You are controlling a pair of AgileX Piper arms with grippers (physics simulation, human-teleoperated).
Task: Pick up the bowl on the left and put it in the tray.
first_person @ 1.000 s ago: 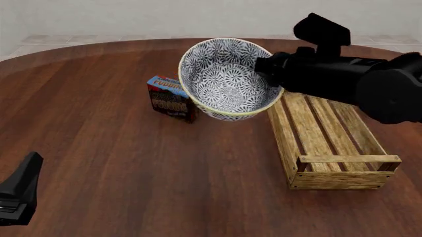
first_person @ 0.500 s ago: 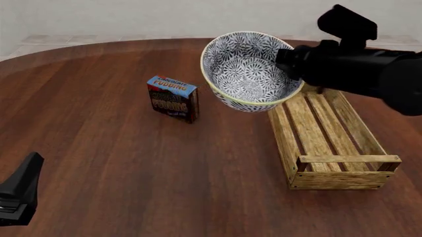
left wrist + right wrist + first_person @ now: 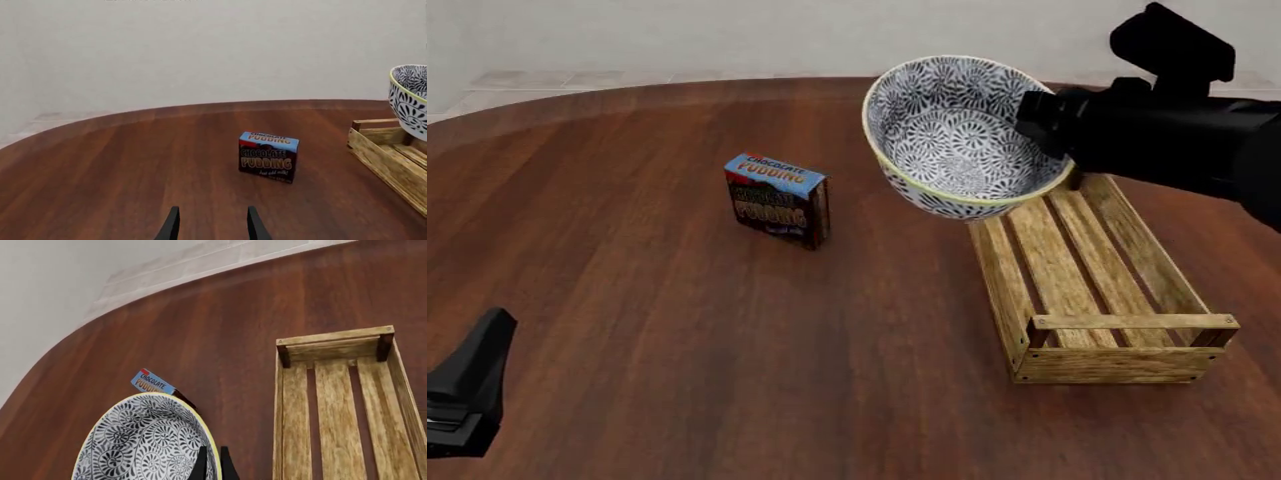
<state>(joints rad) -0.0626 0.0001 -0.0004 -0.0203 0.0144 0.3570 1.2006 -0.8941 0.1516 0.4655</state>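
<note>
blue-grey floral bowl (image 3: 961, 140) lifted and tilted, still left of tray (image 3: 1094, 285), an empty light-wood slatted crate

Bright, even, shadowless simulator light; sharp renders, no glare or blur

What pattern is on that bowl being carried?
The bowl is white with dense dark blue-grey floral motifs and a pale yellow rim, clearest in the front view.

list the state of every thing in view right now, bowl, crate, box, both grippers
bowl: lifted off the table, tilted, empty, held by its rim
wooden crate: on the table, upright, empty
chocolate pudding box: standing on the table, closed, untouched
right gripper: shut on the bowl's rim, carrying it toward the crate, still to its left
left gripper: open, holding nothing, low at the near left of the table
</note>
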